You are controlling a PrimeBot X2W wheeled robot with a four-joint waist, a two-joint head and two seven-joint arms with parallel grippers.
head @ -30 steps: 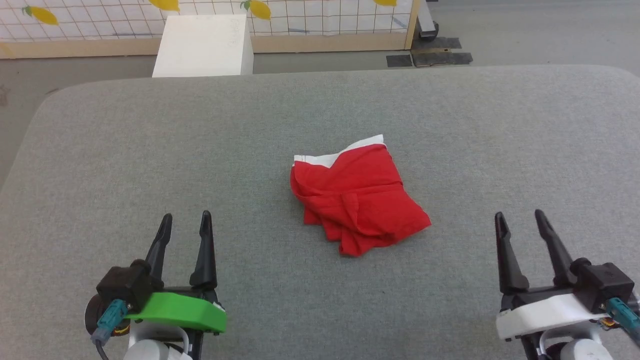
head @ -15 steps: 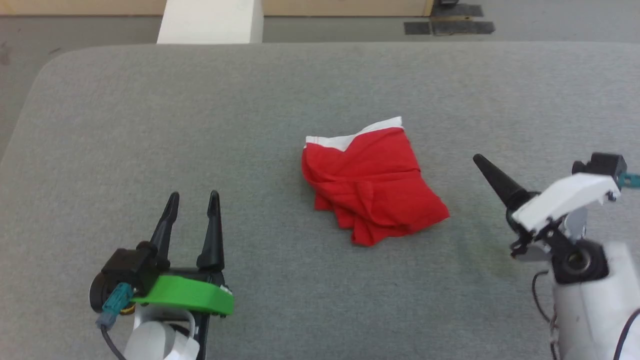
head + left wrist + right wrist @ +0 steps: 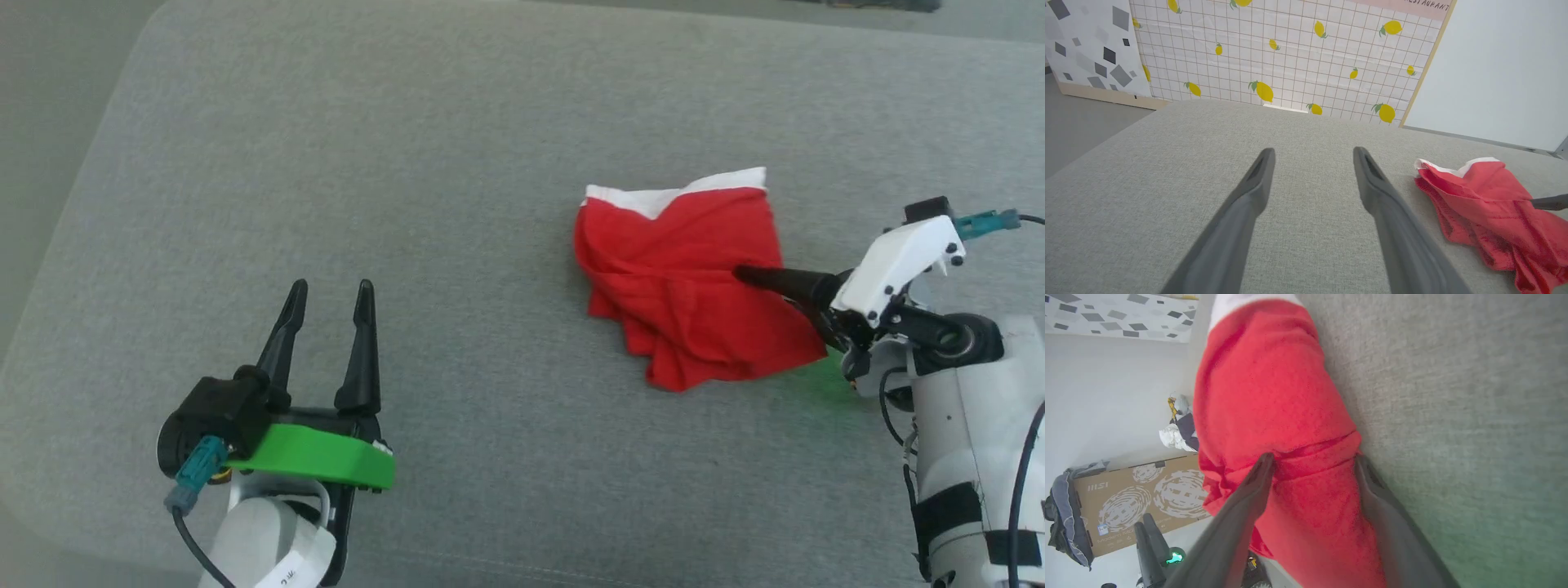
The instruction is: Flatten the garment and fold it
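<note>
The garment (image 3: 678,261) lies crumpled on the grey table (image 3: 408,163), red with a white band along its far edge. My right gripper (image 3: 747,282) is turned on its side and reaches in from the right over the garment's right half. In the right wrist view its fingers (image 3: 1249,506) stand apart, open, with a fold of the red garment (image 3: 1274,384) between and under the tips of the right gripper (image 3: 1313,459). My left gripper (image 3: 331,287) rests open and empty at the near left, well away from the cloth. The left wrist view shows the left gripper (image 3: 1313,152) with the garment (image 3: 1486,204) to its right.
The table's rounded left edge (image 3: 73,245) runs close to my left arm. A lemon-patterned panel (image 3: 1290,61) stands behind the table. Beyond the table, the right wrist view shows a cardboard box (image 3: 1139,498) and a heap of clothes (image 3: 1177,428).
The head camera has tilted down and turned, shifting the whole picture. My right arm has swung in from the near right, rolled onto its side and come over the garment. The left gripper has stayed put.
</note>
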